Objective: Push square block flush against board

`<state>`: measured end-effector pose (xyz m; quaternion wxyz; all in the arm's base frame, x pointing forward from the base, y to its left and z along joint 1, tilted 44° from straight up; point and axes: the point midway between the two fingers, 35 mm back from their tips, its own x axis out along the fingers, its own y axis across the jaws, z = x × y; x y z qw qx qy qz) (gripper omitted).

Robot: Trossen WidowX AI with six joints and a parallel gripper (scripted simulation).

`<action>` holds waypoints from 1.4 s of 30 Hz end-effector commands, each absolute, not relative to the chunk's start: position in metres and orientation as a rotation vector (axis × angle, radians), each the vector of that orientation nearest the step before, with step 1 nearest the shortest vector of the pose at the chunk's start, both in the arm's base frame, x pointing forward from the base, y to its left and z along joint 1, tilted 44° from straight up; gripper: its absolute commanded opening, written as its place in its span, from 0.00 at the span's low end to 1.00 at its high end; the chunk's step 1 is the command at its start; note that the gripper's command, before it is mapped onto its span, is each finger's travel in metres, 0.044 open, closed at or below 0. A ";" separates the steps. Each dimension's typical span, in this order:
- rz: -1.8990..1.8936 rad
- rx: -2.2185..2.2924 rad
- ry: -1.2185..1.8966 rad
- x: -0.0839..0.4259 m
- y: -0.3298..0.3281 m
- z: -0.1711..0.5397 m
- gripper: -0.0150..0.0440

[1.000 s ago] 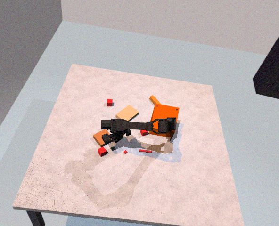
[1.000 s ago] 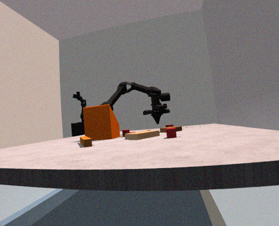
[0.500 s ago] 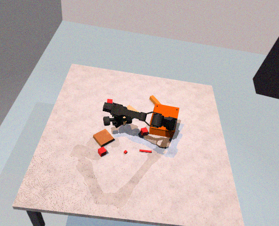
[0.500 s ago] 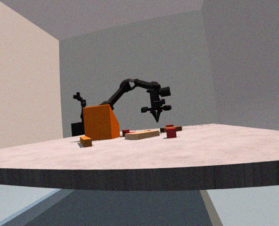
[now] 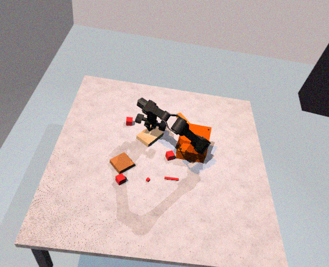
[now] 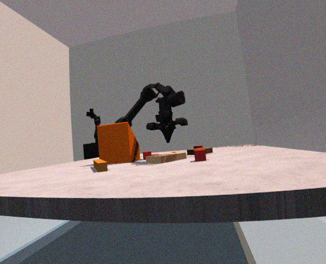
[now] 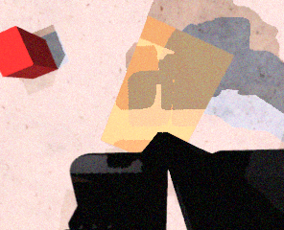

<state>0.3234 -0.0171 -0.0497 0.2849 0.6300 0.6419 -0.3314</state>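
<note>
The square block is orange-brown and lies flat on the table. The board is pale wood, a little longer than wide, and lies flat behind and to the right of the block in the top view. A strip of table separates the two. My gripper is shut and empty. It hangs above the table near the board, its fingertips pointing down, clear of both parts. The block is out of the wrist view.
One red cube stands left of the board, another red cube right of the block, a third red cube close in front of the block. A tiny red cube, a red bar, an orange bar and a large orange body are also there.
</note>
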 end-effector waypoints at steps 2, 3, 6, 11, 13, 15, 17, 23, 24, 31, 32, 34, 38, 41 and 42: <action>-1.059 1.794 1.710 0.294 -0.049 -0.083 0.25; -1.090 1.816 1.709 0.288 -0.055 -0.089 0.25; -1.181 1.882 1.704 0.267 -0.069 -0.106 0.25; -1.303 1.979 1.699 0.237 -0.084 -0.128 0.25; -1.307 1.983 1.699 0.235 -0.085 -0.129 0.25; -1.307 1.983 1.699 0.235 -0.085 -0.129 0.25; -1.307 1.983 1.699 0.235 -0.076 -0.138 0.25; -1.305 1.984 1.701 0.232 -0.046 -0.168 0.25; -1.305 1.984 1.701 0.232 -0.046 -0.168 0.25; -1.306 1.984 1.700 0.234 -0.044 -0.166 0.25; -1.306 1.984 1.700 0.234 -0.044 -0.166 0.25; -1.306 1.984 1.700 0.235 -0.043 -0.165 0.25; -1.307 1.984 1.699 0.237 -0.041 -0.163 0.25; -1.307 1.984 1.699 0.238 -0.040 -0.162 0.25; -1.307 1.984 1.699 0.239 -0.039 -0.161 0.25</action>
